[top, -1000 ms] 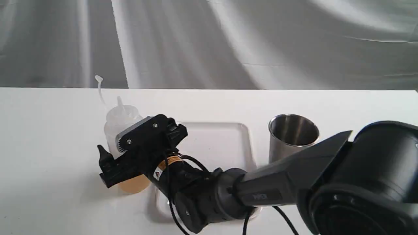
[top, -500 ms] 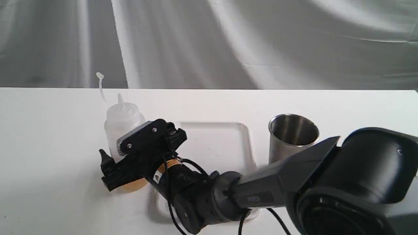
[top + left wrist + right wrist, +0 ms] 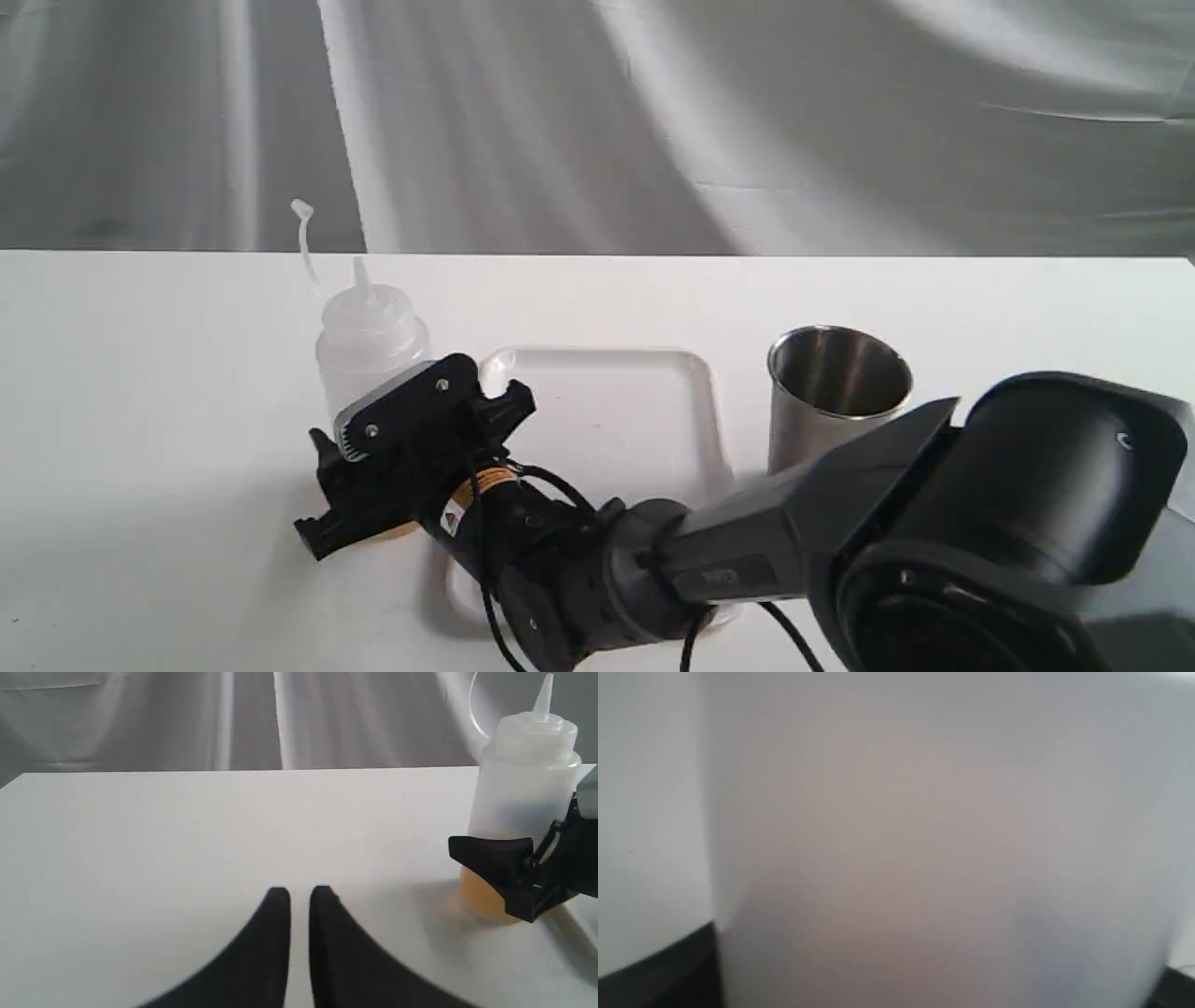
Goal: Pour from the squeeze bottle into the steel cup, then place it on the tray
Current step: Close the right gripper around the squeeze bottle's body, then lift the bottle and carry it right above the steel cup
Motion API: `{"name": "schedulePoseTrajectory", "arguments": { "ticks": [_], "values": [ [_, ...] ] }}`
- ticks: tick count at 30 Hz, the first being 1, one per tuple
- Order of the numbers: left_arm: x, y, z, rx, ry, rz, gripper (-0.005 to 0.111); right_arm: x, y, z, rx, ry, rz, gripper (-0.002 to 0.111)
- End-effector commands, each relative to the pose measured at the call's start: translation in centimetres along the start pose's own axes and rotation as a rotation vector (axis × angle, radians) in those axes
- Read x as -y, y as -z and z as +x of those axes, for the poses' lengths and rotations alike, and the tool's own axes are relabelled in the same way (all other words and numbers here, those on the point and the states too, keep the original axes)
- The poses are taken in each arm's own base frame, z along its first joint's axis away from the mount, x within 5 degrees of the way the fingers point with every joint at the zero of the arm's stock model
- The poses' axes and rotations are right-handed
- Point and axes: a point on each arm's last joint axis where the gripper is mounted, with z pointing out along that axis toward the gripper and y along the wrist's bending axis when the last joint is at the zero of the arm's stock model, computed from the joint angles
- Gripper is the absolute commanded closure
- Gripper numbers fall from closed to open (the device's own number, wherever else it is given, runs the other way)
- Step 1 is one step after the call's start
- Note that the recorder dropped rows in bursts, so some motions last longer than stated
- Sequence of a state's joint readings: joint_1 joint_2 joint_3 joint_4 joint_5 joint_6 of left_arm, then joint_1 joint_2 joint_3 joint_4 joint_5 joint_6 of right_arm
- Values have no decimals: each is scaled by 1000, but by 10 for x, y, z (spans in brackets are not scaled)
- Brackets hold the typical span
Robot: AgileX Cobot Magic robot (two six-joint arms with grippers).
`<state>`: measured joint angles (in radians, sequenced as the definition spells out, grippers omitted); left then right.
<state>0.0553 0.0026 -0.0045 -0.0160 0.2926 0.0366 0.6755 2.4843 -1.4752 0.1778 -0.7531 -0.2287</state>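
The squeeze bottle [image 3: 369,341] stands upright just left of the tray [image 3: 616,411], with amber liquid in its base and its tip cap hanging off on its tether. My right gripper [image 3: 359,467] reaches across from the right and is shut on the bottle's lower body. In the right wrist view the bottle [image 3: 924,835] fills the picture as a blur, with dark fingers [image 3: 658,970] at the edges. The steel cup [image 3: 836,392] stands right of the tray. My left gripper [image 3: 300,896] hovers shut and empty over the table, left of the bottle [image 3: 523,793].
The white table [image 3: 140,373] runs wide on the bottle's left and behind the tray. Grey cloth hangs along the back. The right arm's bulky links [image 3: 980,541] lie over the tray's near edge and in front of the cup.
My right gripper has shifted the bottle a little to the right toward the tray, and the bottle now stands straighter. The cup and tray have not moved.
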Motion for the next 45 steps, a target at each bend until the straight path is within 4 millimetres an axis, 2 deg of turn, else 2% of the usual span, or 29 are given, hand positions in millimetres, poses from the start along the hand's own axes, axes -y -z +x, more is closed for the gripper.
{"name": "schedulePoseTrajectory", "arguments": {
  "ticks": [1,3,4,7,9,14,19,23,29,32,38,45],
  "values": [
    [1,0,1,7,4,8,98,3,-1,-2,5,11,2,84],
    [1,0,1,7,4,8,98,3,-1,-3,4,10,1,104],
    [1,0,1,7,4,8,98,4,0,-6,10,12,1,108],
    [1,0,1,7,4,8,98,3,0,-17,22,82,-13,108],
    [1,0,1,7,4,8,98,4,2,-34,43,116,-30,108],
    [1,0,1,7,2,8,98,9,13,-84,61,109,-38,108],
    [1,0,1,7,2,8,98,18,36,-139,137,100,-26,108],
    [1,0,1,7,2,8,98,32,64,-181,208,86,3,108],
    [1,0,1,7,5,8,98,65,115,-226,270,67,105,108],
    [1,0,1,7,5,8,98,85,144,-244,290,122,179,108],
    [1,0,1,7,2,8,98,120,196,-262,238,163,264,108],
    [1,0,1,7,2,8,98,162,253,-257,174,159,373,108]
  ]
}}
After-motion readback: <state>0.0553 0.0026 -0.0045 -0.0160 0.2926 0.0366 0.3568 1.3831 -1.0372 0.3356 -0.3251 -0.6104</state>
